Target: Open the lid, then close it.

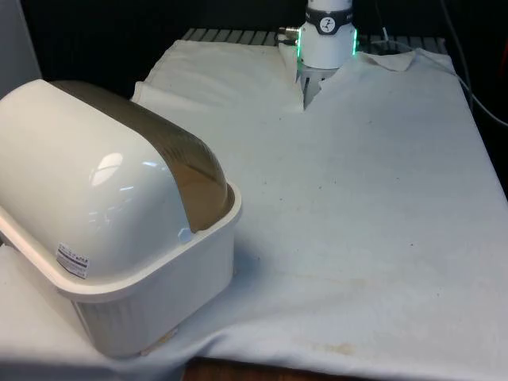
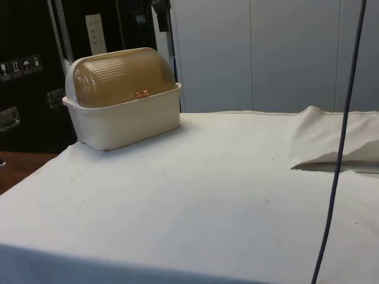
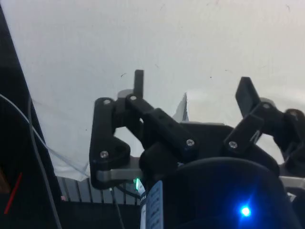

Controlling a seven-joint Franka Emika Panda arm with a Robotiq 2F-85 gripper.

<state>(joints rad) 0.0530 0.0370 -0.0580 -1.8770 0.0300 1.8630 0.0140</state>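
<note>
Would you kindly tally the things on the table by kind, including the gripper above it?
Bread box, cream, amber roll lid shut: 1
White cloth covering the table: 1
Gripper, open, empty, above bare cloth: 1
Total: 3

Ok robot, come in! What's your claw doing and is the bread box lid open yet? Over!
Gripper open, holding nothing, above the white cloth. Bread box lid shut, untouched. Nothing in the way.
</note>
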